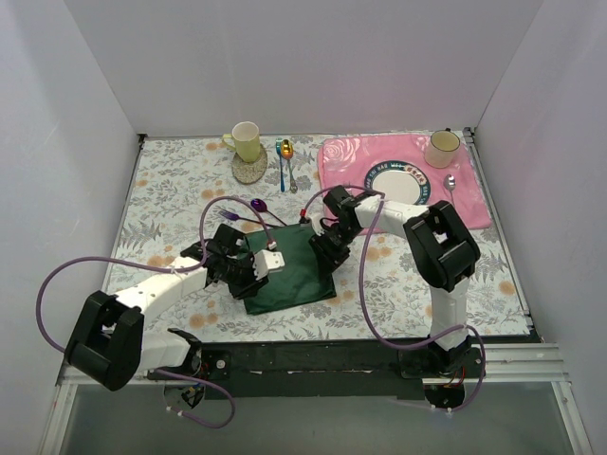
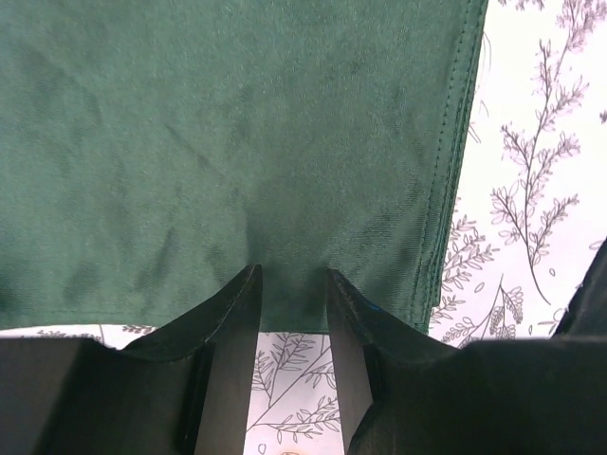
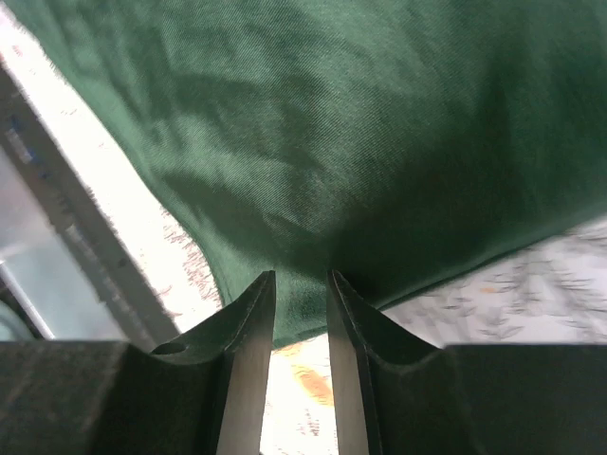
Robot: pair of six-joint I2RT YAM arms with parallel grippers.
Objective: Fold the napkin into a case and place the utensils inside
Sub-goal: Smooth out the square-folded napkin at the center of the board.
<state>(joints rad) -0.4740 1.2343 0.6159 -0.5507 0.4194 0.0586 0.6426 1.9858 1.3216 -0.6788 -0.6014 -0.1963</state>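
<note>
The dark green napkin [image 1: 292, 273] lies folded into a rough rectangle on the floral tablecloth at the centre. My left gripper [image 1: 263, 264] is at its left edge. In the left wrist view that gripper [image 2: 292, 275] is open by a narrow gap, its tips over the hem of the napkin [image 2: 237, 142]. My right gripper [image 1: 328, 248] is at the napkin's right edge, near the lower right corner. In the right wrist view it [image 3: 302, 277] also shows a narrow gap, tips over the rumpled napkin [image 3: 379, 142]. The purple spoon [image 1: 258, 205] and purple fork [image 1: 230, 217] lie just behind the napkin.
A yellow mug [image 1: 246, 140] stands on a coaster at the back. Blue and gold spoons [image 1: 285, 156] lie beside it. The pink placemat [image 1: 341, 161] at the back right carries a plate [image 1: 398, 180], a cup [image 1: 442, 147] and a silver spoon [image 1: 450, 182].
</note>
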